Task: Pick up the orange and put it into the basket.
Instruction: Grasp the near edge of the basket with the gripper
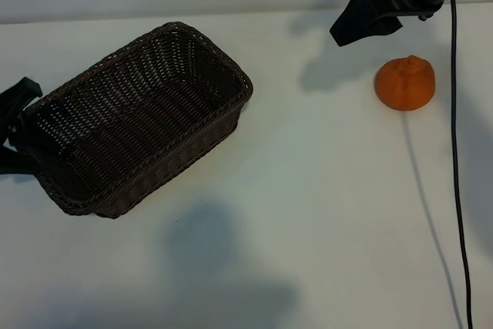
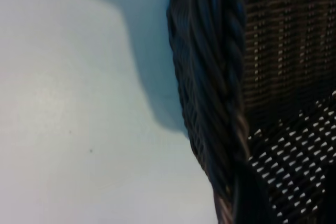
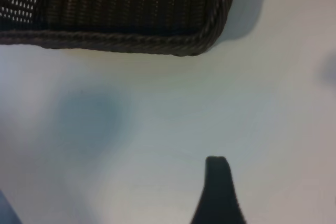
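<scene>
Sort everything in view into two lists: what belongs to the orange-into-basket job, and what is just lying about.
Belongs to the job:
- orange, on the table, not in the basket
- basket, empty
- right gripper, open, beside the orange
- left gripper, at the basket's end wall

Just lying about:
- black cable across the white table

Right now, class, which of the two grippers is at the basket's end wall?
The left gripper, at the basket's left end. The right gripper hangs apart, near the orange.
</scene>
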Tool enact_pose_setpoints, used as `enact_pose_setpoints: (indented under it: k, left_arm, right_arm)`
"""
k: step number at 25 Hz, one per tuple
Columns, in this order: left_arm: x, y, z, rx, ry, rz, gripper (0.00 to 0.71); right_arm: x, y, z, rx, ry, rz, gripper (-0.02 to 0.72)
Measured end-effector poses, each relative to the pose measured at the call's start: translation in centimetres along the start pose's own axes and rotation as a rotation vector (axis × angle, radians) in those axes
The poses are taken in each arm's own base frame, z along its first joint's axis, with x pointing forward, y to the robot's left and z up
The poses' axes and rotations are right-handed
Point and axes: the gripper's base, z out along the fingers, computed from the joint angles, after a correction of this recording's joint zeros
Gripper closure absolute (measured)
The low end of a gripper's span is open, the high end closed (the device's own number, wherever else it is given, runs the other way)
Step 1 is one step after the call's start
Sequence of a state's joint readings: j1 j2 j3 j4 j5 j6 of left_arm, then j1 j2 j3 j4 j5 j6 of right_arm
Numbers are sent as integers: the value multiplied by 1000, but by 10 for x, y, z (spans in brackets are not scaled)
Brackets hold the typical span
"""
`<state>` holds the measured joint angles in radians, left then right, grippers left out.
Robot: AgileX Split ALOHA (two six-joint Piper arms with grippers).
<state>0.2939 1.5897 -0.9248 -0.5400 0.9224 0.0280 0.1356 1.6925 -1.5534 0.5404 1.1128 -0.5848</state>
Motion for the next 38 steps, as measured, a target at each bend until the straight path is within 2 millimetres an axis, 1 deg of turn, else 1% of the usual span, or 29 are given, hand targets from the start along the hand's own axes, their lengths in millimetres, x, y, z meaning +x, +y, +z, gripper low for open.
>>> enact_pose_setpoints:
  k: [6,14,20,25,38]
  left_arm:
    - [3,6,0,-61,33,-20,321]
    - [0,4,-3,-61,14,-28,321]
    - [-1,8,-4,-114,1,-43,321]
    - [-7,8,-4,-110,-57,-48,321]
    - [-9,6,-4,-81,-88,-71,321]
  right_arm:
    - [0,0,0,2,-3,0,199]
    - [0,0,0,3,-5,0,199]
    - [0,0,0,3,-5,0,199]
    - [0,0,0,3,-5,0,199]
    - [0,0,0,3,-5,0,199]
